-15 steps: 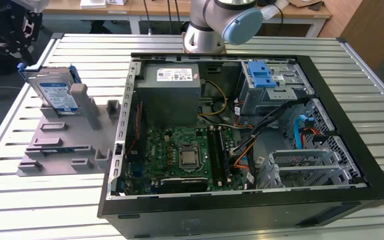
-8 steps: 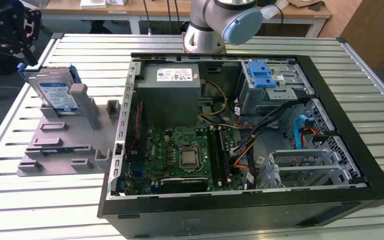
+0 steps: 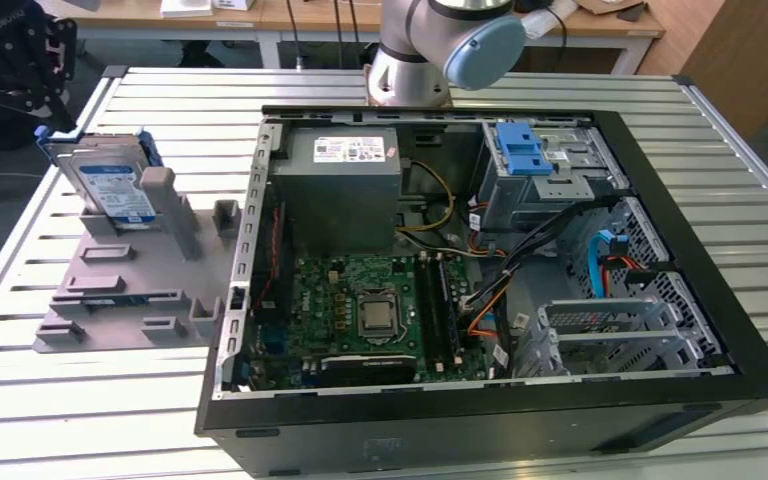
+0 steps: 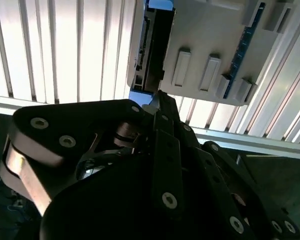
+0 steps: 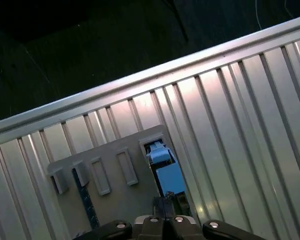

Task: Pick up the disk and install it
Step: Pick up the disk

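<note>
Gripper (image 4: 157, 97) closed, tips together, nothing held, near the disk (image 3: 111, 185), upright in a slot of the grey holder (image 3: 131, 290) on the desk (image 3: 77, 420). Could knock the disk's edge and tip or jam it if driven on without opening to straddle it.

The slatted metal table (image 3: 91, 400) carries a grey holder plate (image 3: 104, 270) and, beside it, an open computer case (image 3: 491, 420).
</note>
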Available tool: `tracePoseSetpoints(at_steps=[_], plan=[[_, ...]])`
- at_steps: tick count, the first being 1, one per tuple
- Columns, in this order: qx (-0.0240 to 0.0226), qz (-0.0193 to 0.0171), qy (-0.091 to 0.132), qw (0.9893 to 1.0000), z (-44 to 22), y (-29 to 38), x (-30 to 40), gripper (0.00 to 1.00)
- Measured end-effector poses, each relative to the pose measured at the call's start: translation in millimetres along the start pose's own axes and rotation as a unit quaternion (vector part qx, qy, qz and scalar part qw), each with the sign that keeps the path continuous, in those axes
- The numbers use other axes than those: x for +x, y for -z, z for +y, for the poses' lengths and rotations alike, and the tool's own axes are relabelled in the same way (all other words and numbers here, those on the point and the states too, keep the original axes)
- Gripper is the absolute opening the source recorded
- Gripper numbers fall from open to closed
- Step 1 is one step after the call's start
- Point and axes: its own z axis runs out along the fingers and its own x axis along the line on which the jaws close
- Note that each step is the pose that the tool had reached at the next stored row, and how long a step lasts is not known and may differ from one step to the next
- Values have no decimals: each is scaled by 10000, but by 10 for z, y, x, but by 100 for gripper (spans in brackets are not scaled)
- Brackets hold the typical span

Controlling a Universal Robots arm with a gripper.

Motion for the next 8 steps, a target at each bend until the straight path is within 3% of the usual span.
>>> tracePoseSetpoints(at_steps=[3,8], plan=[[1,-1,138,9999,0,-2,0,11],[2,-1,189,9998,0,-4,0,29]])
